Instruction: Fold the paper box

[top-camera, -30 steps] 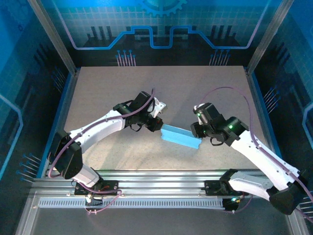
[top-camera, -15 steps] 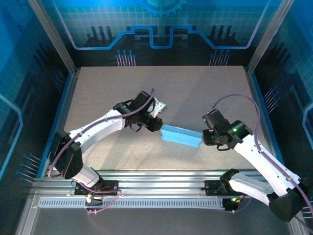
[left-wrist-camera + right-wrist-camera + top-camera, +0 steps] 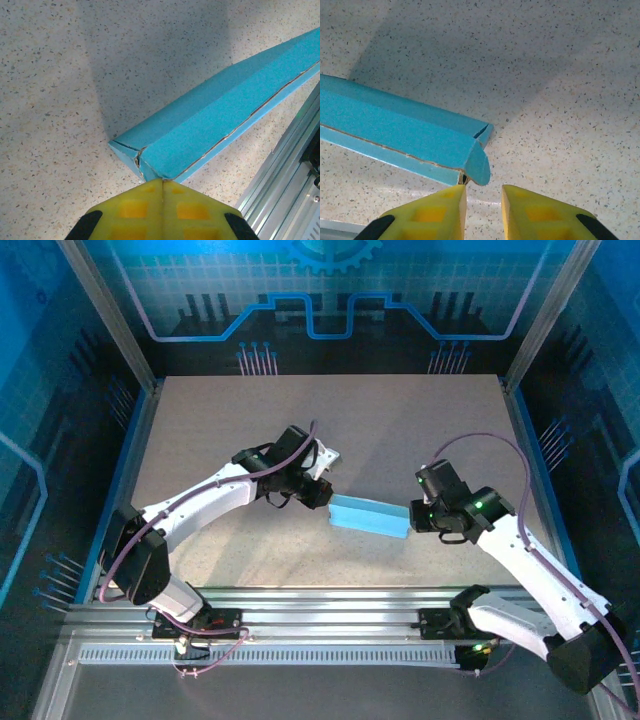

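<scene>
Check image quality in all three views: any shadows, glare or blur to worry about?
Top external: sharp, table evenly lit, blue cast on the surround, soft shadows under the arms. Left wrist: paper box crisp, broad soft shadow beyond it, left gripper's fingers slightly soft. Right wrist: diagonal shadow bands across the table, faint bright streak by the right gripper's fingers.

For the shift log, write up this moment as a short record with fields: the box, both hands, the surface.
box: light blue card, folded into a long narrow shape, held up off the table between the two arms
table: speckled beige
left hand: shut, tips at the box's left end corner; whether card is pinched between them cannot be told
right hand: open, narrow gap with nothing in it; the box's rounded end flap sits just ahead of one finger
</scene>
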